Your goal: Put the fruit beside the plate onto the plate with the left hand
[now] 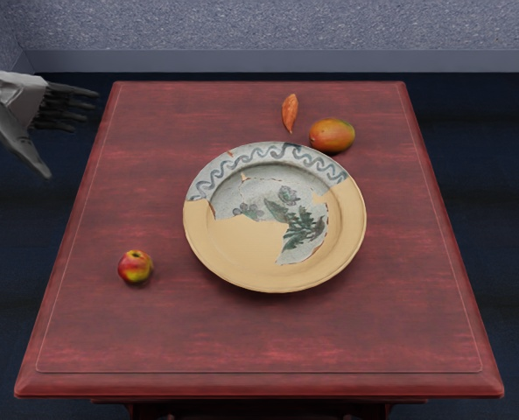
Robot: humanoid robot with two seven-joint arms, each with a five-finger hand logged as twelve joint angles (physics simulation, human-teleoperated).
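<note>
Head view, left robot hand (40, 101), fingers straight, holding nothing

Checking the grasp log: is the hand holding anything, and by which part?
Nothing. The left hand hovers left of the table, fingers straight; mango and apple lie on it untouched.

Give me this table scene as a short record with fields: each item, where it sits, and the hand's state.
table: dark red wood
plate: table centre, cream with blue-green pattern
apple: left of plate, apart from it
mango: near plate's far right rim
orange tapered item: beyond plate's far rim
left hand: beside table's far left corner, fingers straight, holding nothing
progress: no fruit on plate yet
</note>
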